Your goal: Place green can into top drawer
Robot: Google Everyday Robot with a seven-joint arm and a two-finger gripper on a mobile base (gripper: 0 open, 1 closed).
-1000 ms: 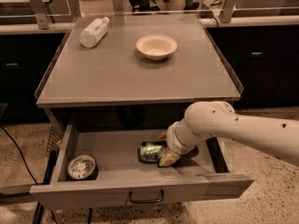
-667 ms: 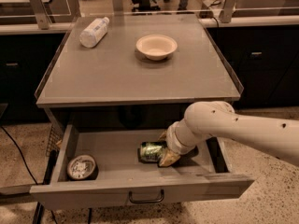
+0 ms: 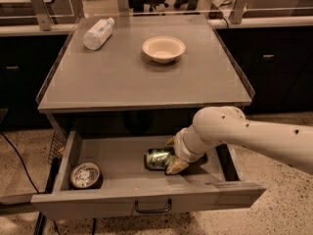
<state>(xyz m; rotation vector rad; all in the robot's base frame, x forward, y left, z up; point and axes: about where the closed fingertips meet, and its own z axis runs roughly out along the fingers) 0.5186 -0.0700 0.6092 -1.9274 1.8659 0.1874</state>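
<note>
The green can point(image 3: 157, 158) lies on its side on the floor of the open top drawer point(image 3: 98, 205), its right end between the tool's point(image 3: 172, 156) two opening fingers.

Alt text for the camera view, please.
The gripper is down in the open top drawer, at one end of the green can lying on its side. A round can sits farther left; bottle and bowl are on the cabinet top.

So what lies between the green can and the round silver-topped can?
Only bare floor of the top drawer, in the camera view; the claw is releasing the green can.
</note>
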